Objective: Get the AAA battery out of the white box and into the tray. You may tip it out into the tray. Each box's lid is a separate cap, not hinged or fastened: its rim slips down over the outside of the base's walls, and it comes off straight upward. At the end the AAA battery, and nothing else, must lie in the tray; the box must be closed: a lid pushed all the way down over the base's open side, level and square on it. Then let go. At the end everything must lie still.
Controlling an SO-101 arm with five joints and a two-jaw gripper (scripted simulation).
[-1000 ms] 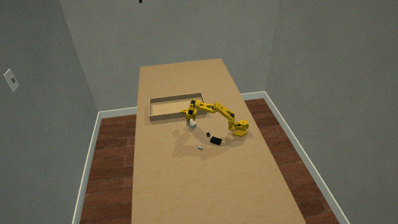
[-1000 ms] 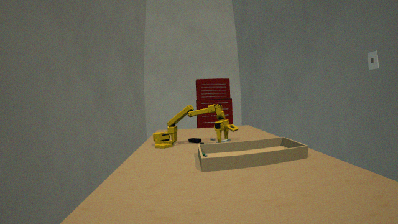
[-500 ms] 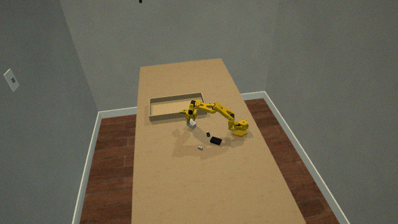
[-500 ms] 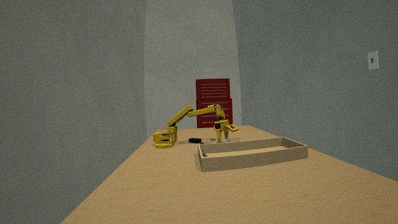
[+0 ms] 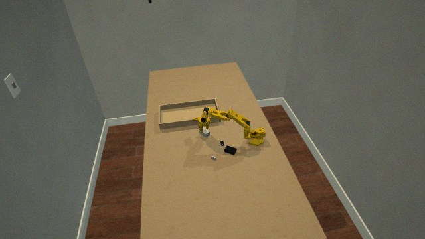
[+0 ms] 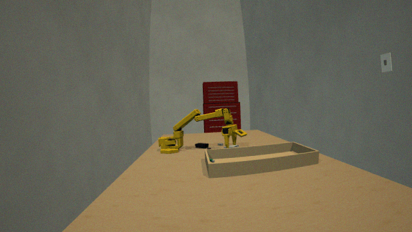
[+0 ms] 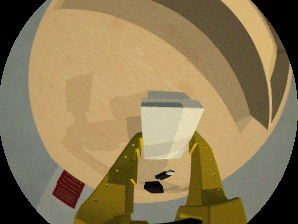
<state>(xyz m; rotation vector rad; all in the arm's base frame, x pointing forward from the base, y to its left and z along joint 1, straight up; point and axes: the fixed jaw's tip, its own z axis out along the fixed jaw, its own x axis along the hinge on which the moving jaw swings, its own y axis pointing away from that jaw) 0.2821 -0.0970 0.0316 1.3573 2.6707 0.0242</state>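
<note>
Gripping white box (image 7: 169, 127), claw (image 7: 168, 156) pinched narrow on its sides; tray (image 5: 166, 107) just beyond claw; black box (image 5: 230, 150) back toward arm base (image 5: 256, 142).

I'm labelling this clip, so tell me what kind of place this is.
Probably a bare workshop or test room: a long wooden table on a wood-plank floor, plain grey walls, and a red tool chest behind the small yellow arm. A wall switch is the only fitting.
</note>
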